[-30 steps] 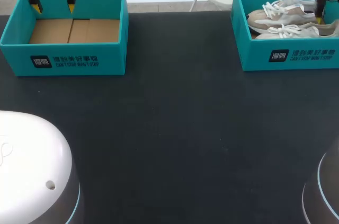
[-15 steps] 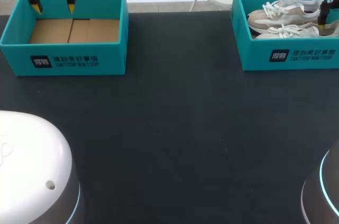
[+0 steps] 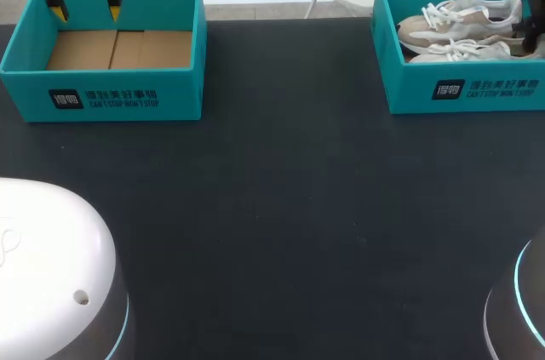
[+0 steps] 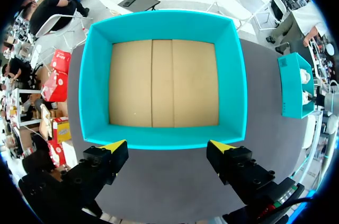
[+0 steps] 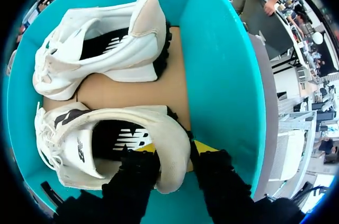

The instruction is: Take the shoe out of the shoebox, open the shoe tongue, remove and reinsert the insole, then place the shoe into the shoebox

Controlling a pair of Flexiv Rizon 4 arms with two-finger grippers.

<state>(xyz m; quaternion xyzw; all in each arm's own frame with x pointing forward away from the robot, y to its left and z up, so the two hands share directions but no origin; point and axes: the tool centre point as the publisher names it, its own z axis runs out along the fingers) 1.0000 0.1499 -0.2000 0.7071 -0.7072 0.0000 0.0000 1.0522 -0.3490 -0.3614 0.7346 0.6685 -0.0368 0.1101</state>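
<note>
Two white and beige shoes lie in the teal shoebox at the table's far right. The nearer shoe lies beside the other shoe. In the right wrist view my right gripper is down in this shoebox, shut on the heel of the nearer shoe: one finger inside the collar, one outside. The second shoe lies ahead of it. In the head view only a dark part of the right gripper shows at the edge. My left gripper hangs open over the empty box.
An empty teal box with a cardboard floor stands at the far left; from the left wrist my left gripper hovers open above its near wall. Dark tabletop spreads between the boxes.
My right gripper has dropped lower into the right shoebox and its fingers have closed in on the nearer shoe's heel. The left arm has kept still.
</note>
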